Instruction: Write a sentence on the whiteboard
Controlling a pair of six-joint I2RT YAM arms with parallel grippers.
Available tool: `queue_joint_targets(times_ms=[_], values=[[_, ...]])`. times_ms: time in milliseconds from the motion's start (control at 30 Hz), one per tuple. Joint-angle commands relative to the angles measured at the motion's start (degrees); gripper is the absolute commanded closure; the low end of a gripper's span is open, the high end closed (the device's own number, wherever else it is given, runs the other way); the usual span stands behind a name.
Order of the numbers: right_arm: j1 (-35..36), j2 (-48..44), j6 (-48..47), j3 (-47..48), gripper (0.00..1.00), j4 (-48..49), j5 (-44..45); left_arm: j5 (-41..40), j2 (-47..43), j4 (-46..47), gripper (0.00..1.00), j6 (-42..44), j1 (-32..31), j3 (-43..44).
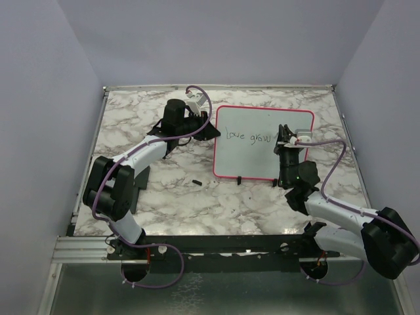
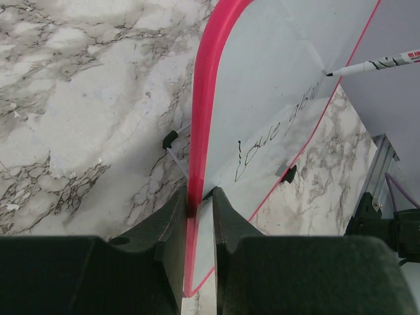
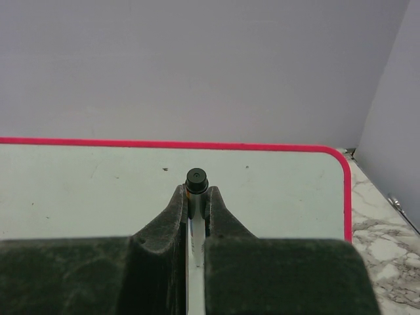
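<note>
- My left gripper (image 2: 200,197) was closed on the whiteboard (image 1: 259,161), its dark matte fingers pinching the thin red-pink frame at the board's left edge; my right gripper (image 3: 197,190) was closed round a slim white marker (image 3: 196,178) with a round black end.
- The board was flat, smooth and white, rectangular with rounded corners; two small black clips (image 1: 241,178) sat on its near long edge.
- The table (image 1: 151,197) was smooth white marble pattern with grey veins; plain pale lilac-grey walls (image 1: 216,39) stood on three sides; a small black piece (image 1: 196,181) lay on the table just off the board's near left corner.
- The board stood tilted on the right half of the table, between my two grippers; the sentence (image 1: 248,136) ran in thin dark handwriting from near my left gripper toward my right, reading "Love grow" as far as I could see; the marker tip met the board at the end of the writing.
</note>
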Motion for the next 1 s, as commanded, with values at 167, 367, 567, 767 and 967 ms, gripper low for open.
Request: queue_joint_targets(times_ms=[167, 367, 567, 767, 967], values=[[-1.3, 1.6, -1.1, 1.5, 0.99, 3.1, 0.0, -0.4, -2.4, 0.4, 0.96, -0.1, 0.1, -0.2], [-1.3, 2.1, -0.4, 1.9, 0.99, 2.3, -1.1, -0.4, -2.3, 0.4, 0.96, -0.1, 0.1, -0.2], [-1.3, 2.3, 0.6, 2.1, 0.99, 1.0, -2.4, -0.4, -2.3, 0.4, 0.96, -0.1, 0.1, -0.1], [-1.3, 2.4, 1.9, 1.8, 0.99, -0.5, -3.2, -0.3, -2.2, 0.4, 0.96, -0.1, 0.1, 0.0], [-1.3, 2.1, 2.5, 1.2, 0.99, -1.6, -3.4, -0.4, -2.2, 0.4, 0.96, -0.1, 0.1, 0.0]])
